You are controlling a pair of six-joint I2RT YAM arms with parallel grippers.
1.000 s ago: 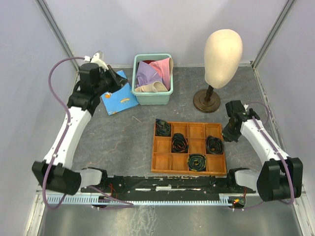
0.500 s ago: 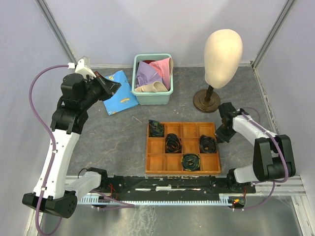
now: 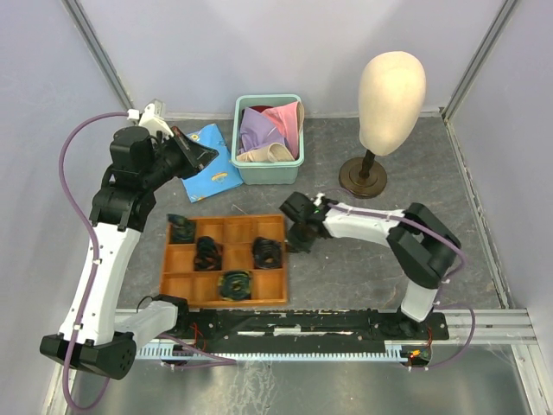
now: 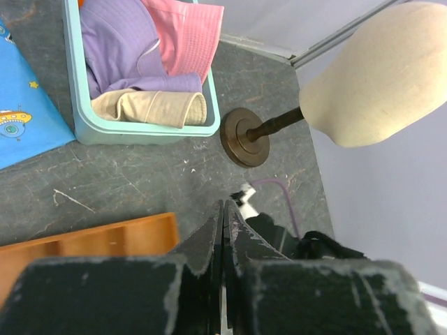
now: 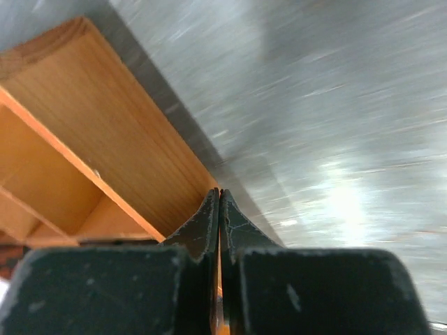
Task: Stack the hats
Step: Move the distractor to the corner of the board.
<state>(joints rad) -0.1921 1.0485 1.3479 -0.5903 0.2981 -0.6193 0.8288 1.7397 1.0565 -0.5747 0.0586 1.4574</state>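
Observation:
The hats lie bunched in a teal basket at the back: a lavender hat, a pink hat and a cream-beige hat. My left gripper hangs shut and empty above the table, left of the basket and looking down past it. Low on the table, my right gripper is shut, empty, its tips against the right wall of a wooden tray.
The compartment tray holds several black coiled items. A cream mannequin head stands on a dark round base at the back right. A blue patterned cloth lies left of the basket.
My right arm swept left across the table, sliding the wooden tray from the right middle to the left. The left arm pulled back and rose slightly. Both grippers stayed shut.

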